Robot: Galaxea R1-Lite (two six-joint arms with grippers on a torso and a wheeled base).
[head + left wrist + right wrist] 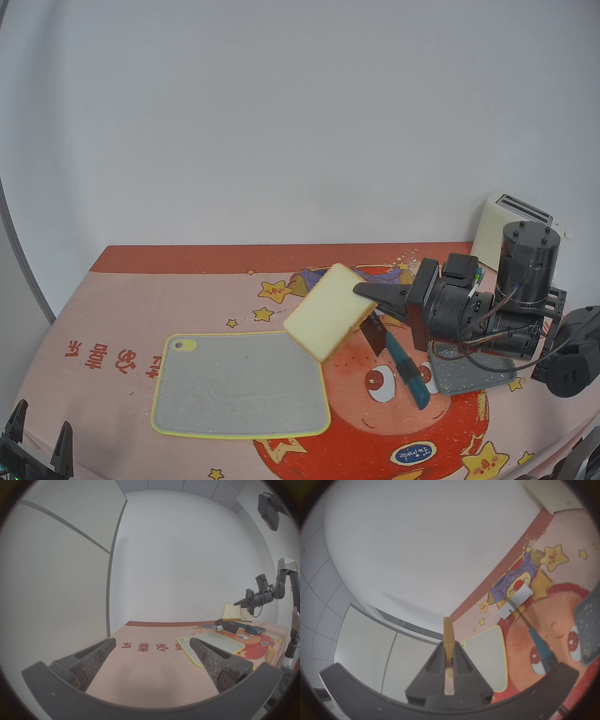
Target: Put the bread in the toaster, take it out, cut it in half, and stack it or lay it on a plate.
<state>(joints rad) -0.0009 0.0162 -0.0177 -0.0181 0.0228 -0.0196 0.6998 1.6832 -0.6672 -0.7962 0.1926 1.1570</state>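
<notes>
The head view shows the broad pale face of the square, tan-crusted bread slice (328,312). The right wrist view shows it edge-on, a thin crust strip (448,633) standing out from between the fingers. The left wrist view shows the slice (232,612) in the air, clear of the pink-and-red cartoon tablecloth (119,312).

The right gripper (369,299) pinches the slice at its 3 o'clock edge, one dark finger on each face. The rest of the slice juts out past the fingertips.

In the head view the slice tilts, with its long axis running from 1 to 7 o'clock. It hangs over the 1 o'clock corner of the grey, yellow-rimmed cutting board (240,384).

A blue-handled knife (400,362) lies at 4 o'clock from the bread. A cream toaster (500,228) stands at 2 o'clock.

The left gripper (153,648) sits at the table's 7 o'clock corner with its fingers spread wide and nothing between them.
</notes>
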